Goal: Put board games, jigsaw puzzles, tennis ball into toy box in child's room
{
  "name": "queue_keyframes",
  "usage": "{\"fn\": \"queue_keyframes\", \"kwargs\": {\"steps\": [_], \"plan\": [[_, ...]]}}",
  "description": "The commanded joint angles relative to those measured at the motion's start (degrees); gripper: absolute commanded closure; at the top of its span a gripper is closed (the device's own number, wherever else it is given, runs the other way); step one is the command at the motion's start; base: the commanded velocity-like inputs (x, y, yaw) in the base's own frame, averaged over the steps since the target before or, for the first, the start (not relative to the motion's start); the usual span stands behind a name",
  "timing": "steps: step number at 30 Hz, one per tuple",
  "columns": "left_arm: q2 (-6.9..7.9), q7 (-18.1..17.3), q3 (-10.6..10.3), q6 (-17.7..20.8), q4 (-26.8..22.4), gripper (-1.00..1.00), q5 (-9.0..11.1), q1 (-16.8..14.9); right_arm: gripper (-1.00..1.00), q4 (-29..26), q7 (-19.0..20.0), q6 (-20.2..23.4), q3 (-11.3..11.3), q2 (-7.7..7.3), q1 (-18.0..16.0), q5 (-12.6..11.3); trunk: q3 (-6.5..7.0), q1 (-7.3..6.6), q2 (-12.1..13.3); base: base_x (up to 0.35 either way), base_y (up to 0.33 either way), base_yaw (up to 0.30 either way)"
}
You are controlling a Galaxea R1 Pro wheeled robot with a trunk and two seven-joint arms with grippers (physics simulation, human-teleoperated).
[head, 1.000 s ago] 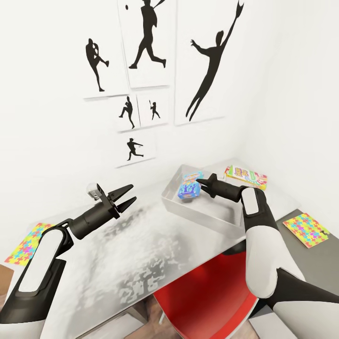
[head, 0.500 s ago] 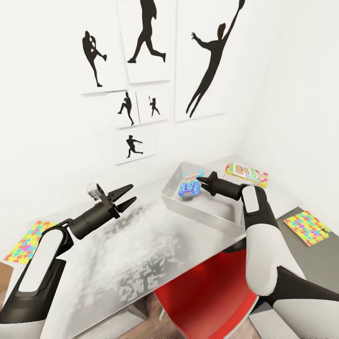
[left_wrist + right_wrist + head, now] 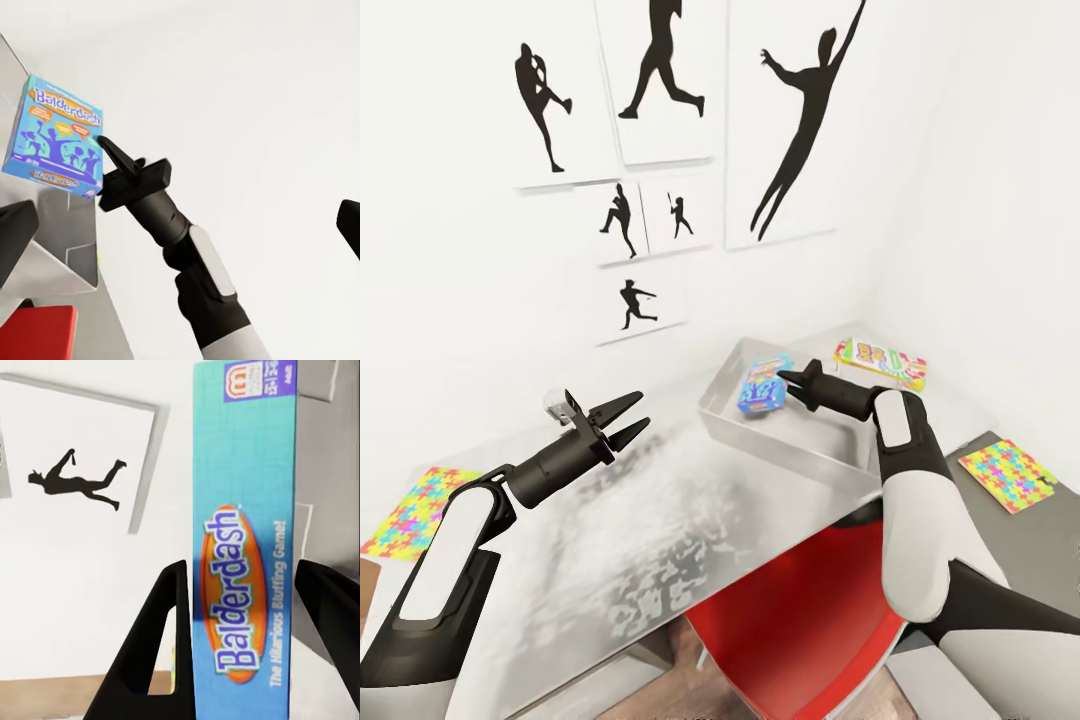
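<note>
My right gripper (image 3: 788, 384) is shut on the blue "Balderdash" board game (image 3: 763, 388), held on edge over the light grey toy box (image 3: 770, 446) on the table (image 3: 660, 520). In the right wrist view the board game (image 3: 244, 562) stands between both fingers (image 3: 161, 637). My left gripper (image 3: 622, 418) hangs open and empty over the table's middle. A second board game (image 3: 880, 362) lies flat beyond the toy box. One jigsaw puzzle (image 3: 410, 510) lies at the table's left end, another jigsaw puzzle (image 3: 1008, 475) on the lower dark top. The tennis ball is hidden.
A red chair (image 3: 790, 620) is tucked under the table's front edge, just below my right arm. White walls with black sports silhouettes (image 3: 660, 60) close in behind the table and on the right. In the left wrist view the toy box (image 3: 52, 247) sits below the held game (image 3: 56, 135).
The head camera has swung slightly, shifting the whole picture. My right gripper keeps the blue board game over the toy box, and the left arm has not moved.
</note>
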Motion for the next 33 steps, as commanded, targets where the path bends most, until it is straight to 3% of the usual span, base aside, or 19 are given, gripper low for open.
{"fn": "queue_keyframes", "kwargs": {"steps": [1, 14, 33], "plan": [[0.00, -0.23, 0.06, 0.26, 0.00, -1.00, -0.13, -0.04, 1.00, 0.07, 0.56, 0.31, -0.35, 0.05, -0.17, 0.28, -0.20, 0.03, -0.11, 0.000, 0.000, -0.085], [0.00, -0.16, 0.06, 0.26, 0.00, -1.00, -0.13, -0.04, 1.00, 0.71, 0.76, 0.31, -0.35, -0.05, -1.39, -1.00, -1.37, 0.03, -0.11, 0.000, 0.000, -0.111], [0.04, -0.28, 0.06, 0.26, 0.00, -1.00, -0.13, -0.04, 1.00, 2.31, 1.21, 0.31, 0.08, -0.56, -1.45, -4.79, -2.72, 0.03, -0.11, 0.000, 0.000, -0.111]]}}
